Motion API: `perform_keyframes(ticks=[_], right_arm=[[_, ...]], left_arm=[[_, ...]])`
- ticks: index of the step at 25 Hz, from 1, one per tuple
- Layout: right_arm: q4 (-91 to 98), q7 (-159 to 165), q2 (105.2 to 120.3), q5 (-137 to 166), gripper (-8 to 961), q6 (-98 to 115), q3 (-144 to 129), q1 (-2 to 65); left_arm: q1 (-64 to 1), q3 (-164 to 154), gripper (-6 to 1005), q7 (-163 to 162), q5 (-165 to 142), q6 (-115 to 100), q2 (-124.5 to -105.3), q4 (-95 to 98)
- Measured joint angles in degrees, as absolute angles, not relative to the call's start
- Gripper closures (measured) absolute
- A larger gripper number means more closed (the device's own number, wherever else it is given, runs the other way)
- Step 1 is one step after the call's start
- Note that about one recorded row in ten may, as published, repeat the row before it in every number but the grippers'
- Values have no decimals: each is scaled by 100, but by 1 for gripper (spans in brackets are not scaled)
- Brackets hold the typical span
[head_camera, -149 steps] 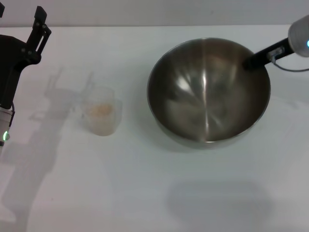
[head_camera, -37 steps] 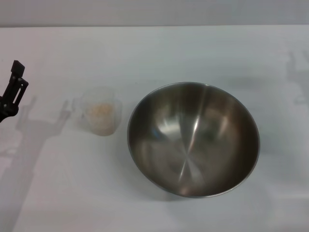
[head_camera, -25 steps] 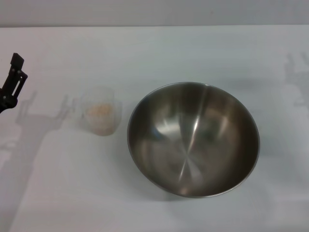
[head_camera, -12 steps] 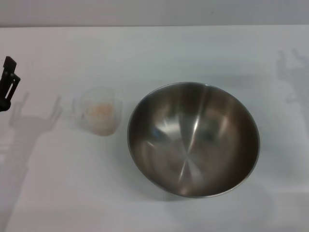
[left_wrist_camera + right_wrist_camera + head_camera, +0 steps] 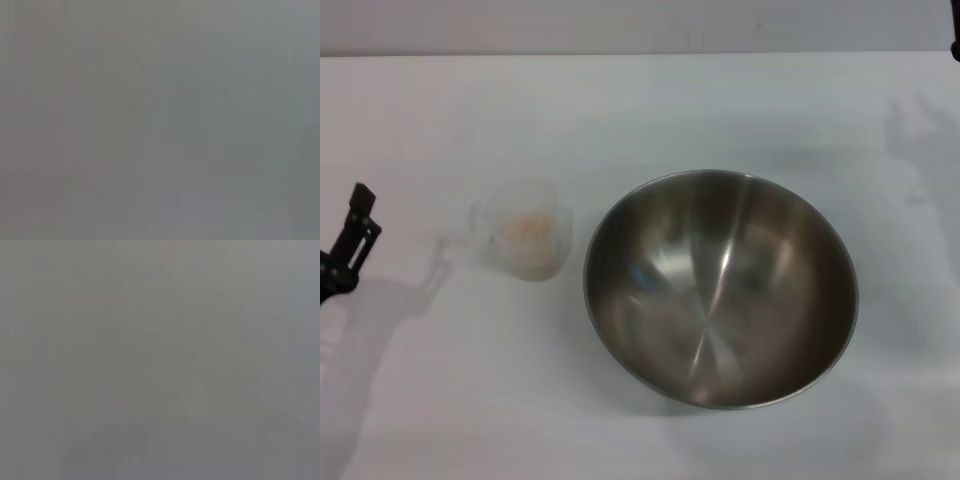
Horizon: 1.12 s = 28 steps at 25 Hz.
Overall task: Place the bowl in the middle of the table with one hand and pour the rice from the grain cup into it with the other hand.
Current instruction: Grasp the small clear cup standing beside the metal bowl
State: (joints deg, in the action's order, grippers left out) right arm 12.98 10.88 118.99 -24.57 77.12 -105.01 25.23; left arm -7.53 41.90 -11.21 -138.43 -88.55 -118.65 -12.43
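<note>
1. The bowl [image 5: 721, 288] sits upright on the white surface [image 5: 650, 110], roughly at the centre of the head view and slightly toward the robot's right.
2. Its steel inside shows only reflections, with no grains in it.
3. The grain cup [image 5: 528, 232] stands upright just beside the bowl on the robot's left, with a narrow strip of bare surface between them, so the two are not touching.
4. The rice [image 5: 526, 228] is in the cup, a pale beige heap seen through the frosted wall.
5. The cup's small handle points away from the bowl.
6. The left pincer [image 5: 348, 250] pokes in at the left edge, well apart from the cup and holding nothing; only a black tip shows, but it is spread open.
7. Of the right arm, only a dark sliver sits at the top right corner, and its pincer is out of sight.
8. Both wrist views show flat grey with nothing to make out.
</note>
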Motion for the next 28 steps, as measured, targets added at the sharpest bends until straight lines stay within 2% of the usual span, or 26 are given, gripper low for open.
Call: perform_keyframes(ticks=[8, 28], right_arm=[[1182, 1088, 11865, -2501, 596, 7511, -10496, 2717], [1178, 1081, 11873, -2507, 596, 7585, -10491, 2644]], left_arm=[[-666, 3531, 278, -1060, -13845, -8757, -11867, -1185], [-1224, 3273, 287, -708, -13836, -7286, -11889, -1206]])
